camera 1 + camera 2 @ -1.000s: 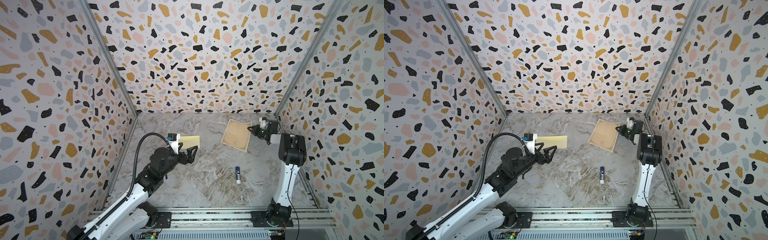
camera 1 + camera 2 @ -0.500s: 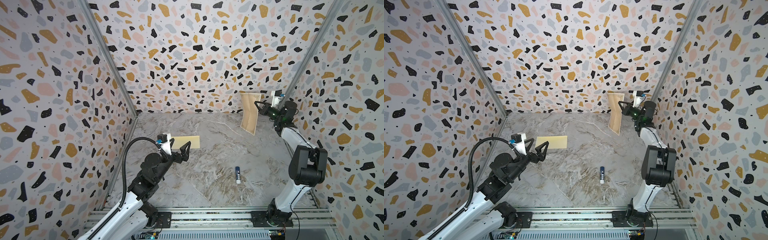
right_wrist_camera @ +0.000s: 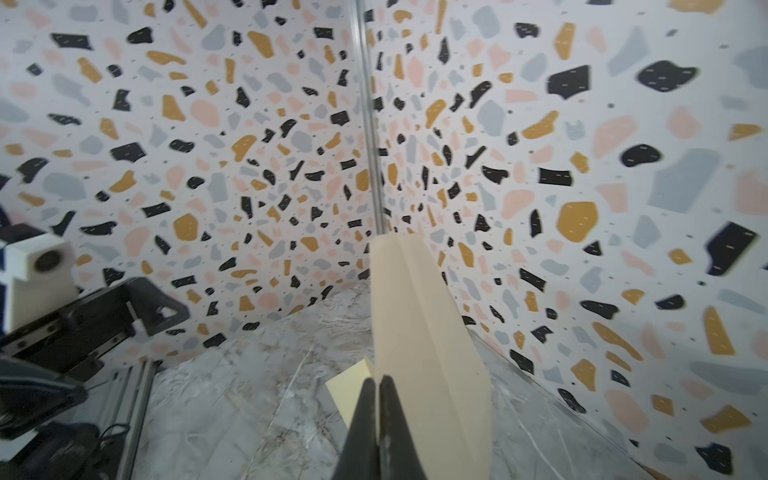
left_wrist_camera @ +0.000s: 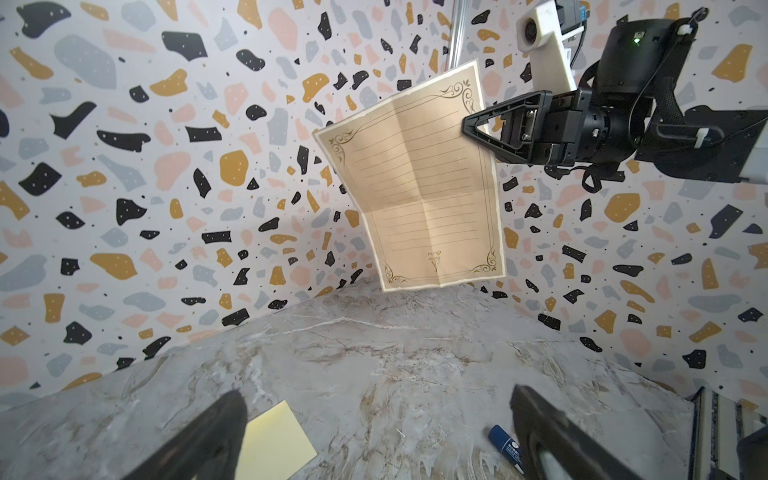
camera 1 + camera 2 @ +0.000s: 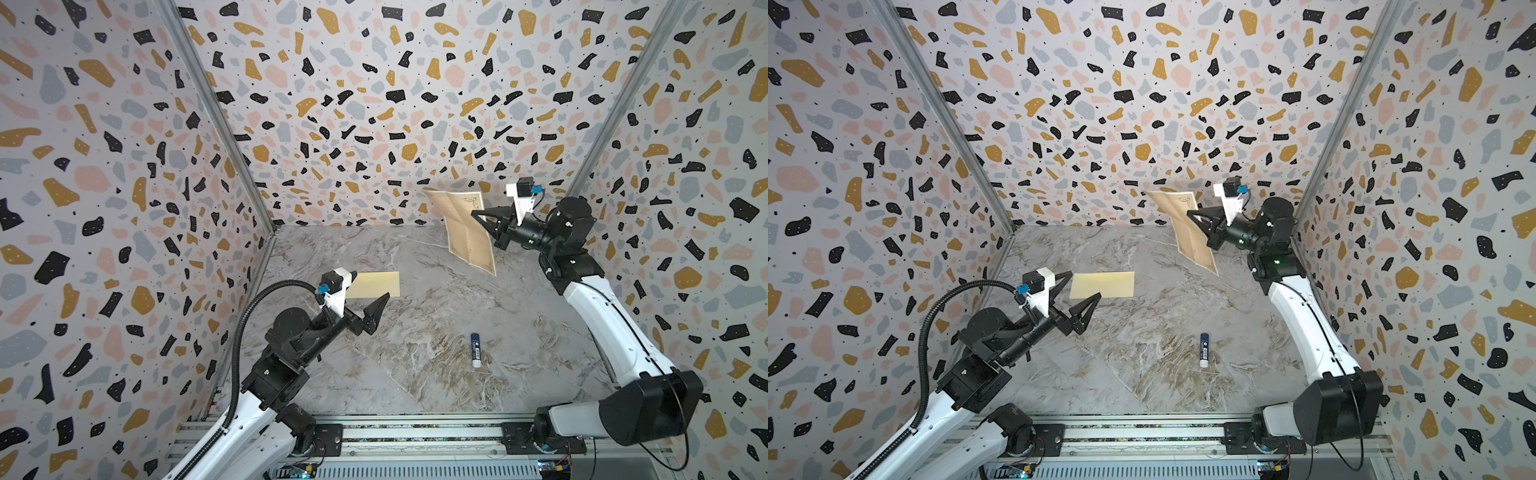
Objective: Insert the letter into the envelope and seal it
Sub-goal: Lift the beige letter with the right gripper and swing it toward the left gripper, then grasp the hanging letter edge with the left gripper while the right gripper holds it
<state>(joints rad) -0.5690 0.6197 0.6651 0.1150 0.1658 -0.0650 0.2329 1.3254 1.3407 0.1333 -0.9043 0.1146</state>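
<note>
The letter (image 5: 465, 232) (image 5: 1192, 232), a tan creased sheet with a scrollwork border, hangs in the air at the back right, clear of the floor. My right gripper (image 5: 476, 216) (image 5: 1190, 214) (image 3: 377, 380) is shut on one side edge of the letter (image 3: 419, 332). The left wrist view shows the letter's lined face (image 4: 419, 183) and the right gripper (image 4: 465, 122) on it. The pale yellow envelope (image 5: 376, 284) (image 5: 1104, 284) (image 4: 274, 444) (image 3: 353, 384) lies flat at the left. My left gripper (image 5: 372, 284) (image 5: 1085, 284) (image 4: 376, 390) hovers open and empty above its near end.
A blue glue stick (image 5: 476, 350) (image 5: 1204, 350) (image 4: 505, 446) lies on the marble floor (image 5: 415, 374), front of centre. Terrazzo-patterned walls (image 5: 124, 208) close in the left, back and right sides. A metal rail (image 5: 415, 432) with both arm bases runs along the front.
The right gripper has lifted the letter off the floor, so it now hangs in the air at the back right. The left gripper has drawn back and risen from the envelope, still open.
</note>
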